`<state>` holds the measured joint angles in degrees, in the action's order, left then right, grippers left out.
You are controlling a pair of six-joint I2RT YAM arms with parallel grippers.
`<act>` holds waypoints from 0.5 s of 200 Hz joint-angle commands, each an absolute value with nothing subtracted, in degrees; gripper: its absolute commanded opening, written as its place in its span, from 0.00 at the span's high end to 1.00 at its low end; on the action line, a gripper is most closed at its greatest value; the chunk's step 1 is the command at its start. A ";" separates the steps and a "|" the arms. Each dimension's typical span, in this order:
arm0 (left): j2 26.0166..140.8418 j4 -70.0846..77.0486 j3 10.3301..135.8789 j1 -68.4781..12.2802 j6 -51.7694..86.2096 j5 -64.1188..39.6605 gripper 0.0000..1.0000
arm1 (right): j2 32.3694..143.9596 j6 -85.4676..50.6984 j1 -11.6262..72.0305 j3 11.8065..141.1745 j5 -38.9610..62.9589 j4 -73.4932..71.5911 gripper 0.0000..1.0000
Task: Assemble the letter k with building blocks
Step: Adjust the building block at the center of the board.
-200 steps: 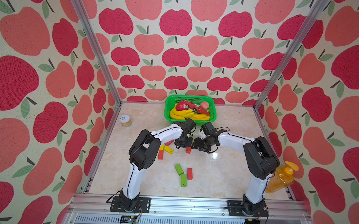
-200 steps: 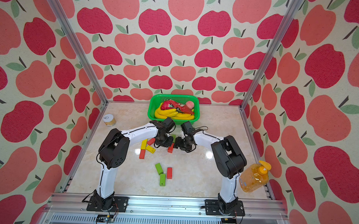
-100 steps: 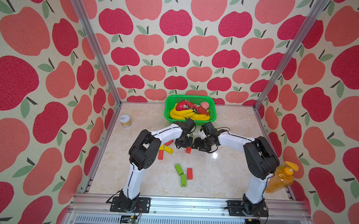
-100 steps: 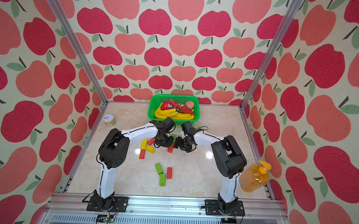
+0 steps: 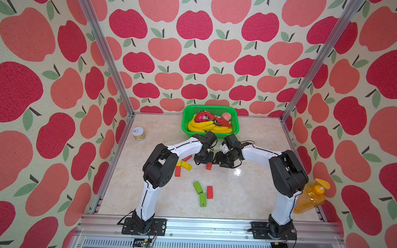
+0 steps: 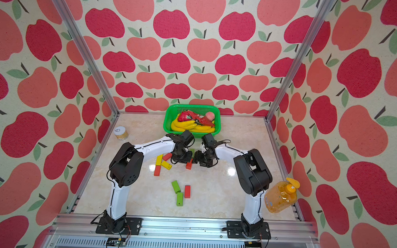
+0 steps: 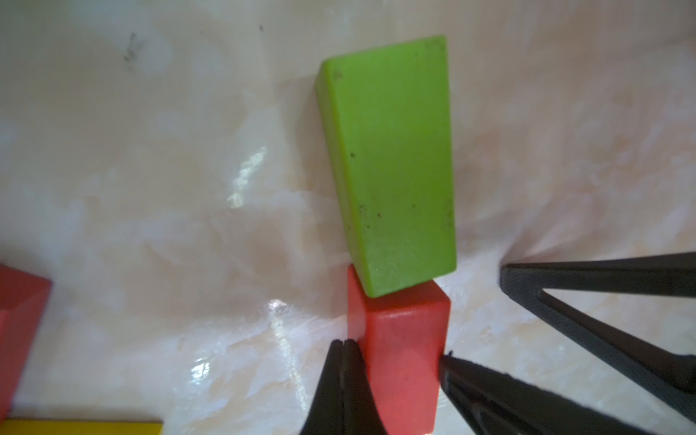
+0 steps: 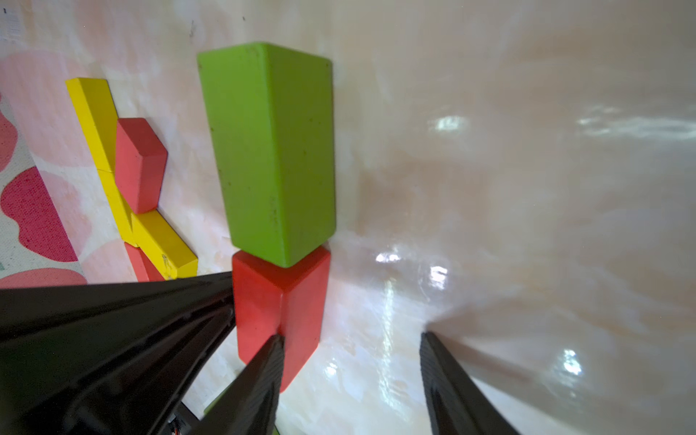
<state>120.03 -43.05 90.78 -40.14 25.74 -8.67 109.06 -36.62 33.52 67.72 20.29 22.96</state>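
Small red oblong block [image 7: 399, 346] lies flat on the marble-pattern tabletop [image 7: 150, 188], sandwiched between both tools. Left gripper [image 7: 342, 344] is pinched shut and empty, tips against one long side. Right gripper [image 8: 350, 335] is partly spread, holding nothing. One finger [image 8: 263, 373] meets the opposite side, probably touching; view is blurry. Green oblong block [image 7: 391, 162] butts the red one's far end, just ahead of both tips.

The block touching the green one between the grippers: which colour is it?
The block is red, clearest in left wrist view.
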 commanded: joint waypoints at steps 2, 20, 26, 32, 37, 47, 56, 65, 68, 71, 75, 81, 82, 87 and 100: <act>118.39 -42.65 91.70 -41.30 26.63 -10.83 1.00 | 114.72 -34.70 31.83 64.42 12.94 30.38 0.38; 118.56 -42.54 91.87 -41.38 26.97 -10.99 1.00 | 114.86 -34.33 31.22 64.70 13.11 30.50 0.38; 118.63 -42.62 91.98 -41.44 27.02 -10.90 1.00 | 114.87 -34.20 31.11 64.82 13.10 30.47 0.38; 118.70 -42.67 92.07 -41.45 27.00 -10.81 1.00 | 115.02 -34.15 30.95 64.94 13.24 30.38 0.38; 118.78 -42.78 92.19 -41.55 26.99 -10.60 0.99 | 115.11 -34.06 31.01 65.10 13.45 30.48 0.38; 118.92 -43.08 92.41 -41.51 27.07 -10.05 0.99 | 115.31 -33.93 30.88 65.31 13.57 30.50 0.38; 118.92 -43.32 92.42 -41.49 27.08 -9.52 0.99 | 115.40 -33.93 30.88 65.31 13.56 30.34 0.38; 119.07 -43.78 92.50 -41.49 27.10 -8.98 0.99 | 115.34 -33.93 30.84 65.41 13.59 30.48 0.38; 119.09 -43.96 92.54 -41.48 27.07 -8.78 0.99 | 115.32 -33.93 30.74 65.46 13.57 30.50 0.38; 119.09 -44.21 92.61 -41.48 27.07 -8.48 0.98 | 115.19 -33.93 30.76 65.41 13.55 30.52 0.38; 119.16 -44.58 92.71 -41.55 27.07 -8.18 0.97 | 114.95 -33.93 30.75 65.35 13.55 30.42 0.38; 119.12 -45.21 92.89 -41.50 27.01 -7.27 0.93 | 114.36 -33.93 30.75 65.07 13.40 30.22 0.38; 119.11 -45.28 92.89 -41.49 27.00 -7.15 0.92 | 114.31 -33.93 30.75 64.97 13.42 30.14 0.38; 119.02 -45.66 92.86 -41.53 26.94 -6.41 0.88 | 113.45 -34.01 30.76 64.56 13.28 29.68 0.38; 118.14 -45.53 92.11 -41.48 26.81 -4.93 0.84 | 111.28 -33.89 30.71 63.51 13.32 28.61 0.37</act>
